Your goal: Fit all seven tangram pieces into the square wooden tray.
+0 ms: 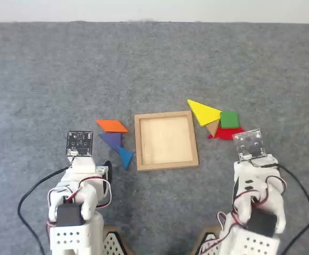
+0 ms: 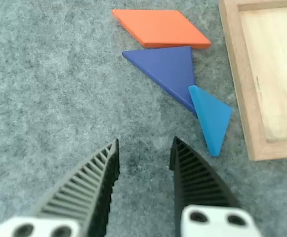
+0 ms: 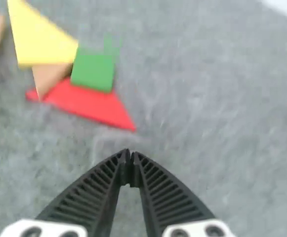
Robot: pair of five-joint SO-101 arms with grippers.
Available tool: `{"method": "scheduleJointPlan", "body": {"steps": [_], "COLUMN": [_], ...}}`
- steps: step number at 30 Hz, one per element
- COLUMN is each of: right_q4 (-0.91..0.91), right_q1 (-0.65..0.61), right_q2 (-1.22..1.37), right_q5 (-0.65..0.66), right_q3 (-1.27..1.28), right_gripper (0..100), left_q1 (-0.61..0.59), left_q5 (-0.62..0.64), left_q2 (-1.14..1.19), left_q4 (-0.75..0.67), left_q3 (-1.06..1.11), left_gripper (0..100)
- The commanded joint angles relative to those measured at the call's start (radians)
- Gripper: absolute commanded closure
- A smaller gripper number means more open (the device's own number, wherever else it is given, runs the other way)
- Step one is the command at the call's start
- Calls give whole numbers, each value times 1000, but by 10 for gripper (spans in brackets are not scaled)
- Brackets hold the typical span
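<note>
The square wooden tray [image 1: 139, 141] lies in the middle of the grey carpet with nothing inside. To its left lie an orange parallelogram [image 1: 112, 126], a purple triangle [image 1: 112, 139] and a blue triangle [image 1: 125, 156]. On its right side a yellow triangle [image 1: 203, 112], a green square [image 1: 229, 119], a tan triangle [image 1: 213, 127] and a red triangle [image 1: 226, 133] cluster together. My left gripper [image 2: 146, 143] is open and empty, a little short of the blue triangle [image 2: 211, 116] and purple triangle [image 2: 168, 69]. My right gripper [image 3: 129, 154] is shut and empty, just short of the red triangle [image 3: 89, 103].
Both arms [image 1: 80, 175] [image 1: 255, 175] stand at the near edge of the carpet, one at each side of the tray. Open carpet stretches behind the tray and pieces up to the far wall.
</note>
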Motion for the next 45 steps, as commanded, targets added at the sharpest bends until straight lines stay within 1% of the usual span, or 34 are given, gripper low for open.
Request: {"method": "scheduleJointPlan", "body": {"steps": [1,5,7,10,12,15,17,19,23,26,28,30,35,37,40,45], "right_q4": [39,-8,-42,-38,28,208,295,315,295,297,283,245,211,168,82,93], "right_q1": [-64,-97,-99,-101,-116,-170,-202,-211,-211,-214,-208,-211,-291,-306,-303,-272], "right_q2": [53,332,527,862,1093,1399,1557,1667,1771,1808,1822,1833,1896,1928,1979,2086], "right_q5": [11,-18,-17,-14,55,222,310,377,488,569,601,611,634,634,629,629], "right_q3": [-172,-279,-367,-559,-709,-914,-1020,-1083,-1132,-1132,-1137,-1132,-1137,-1140,-1143,-1280], "right_gripper": [956,925,923,923,922,922,922,922,913,853,809,780,778,778,776,775], "left_q1": [3,3,3,3,3,3,3,3,3,3,3,3,3,3,3,3], "left_q5": [-2,-2,-2,-2,-2,-2,-2,-2,-2,-2,-2,-2,-2,-2,-2,-2], "left_q2": [-25,-25,-25,-25,-25,-25,-25,-25,-25,-25,-25,-25,-25,-25,-25,-25], "left_q4": [3,3,3,3,3,3,3,3,3,3,3,3,3,3,3,3], "left_q3": [-15,-15,-15,-15,-15,-15,-15,-15,-15,-15,-15,-15,-15,-15,-15,-15], "left_gripper": [836,836,836,836,836,836,836,836,836,836,836,836,836,836,836,836]}}
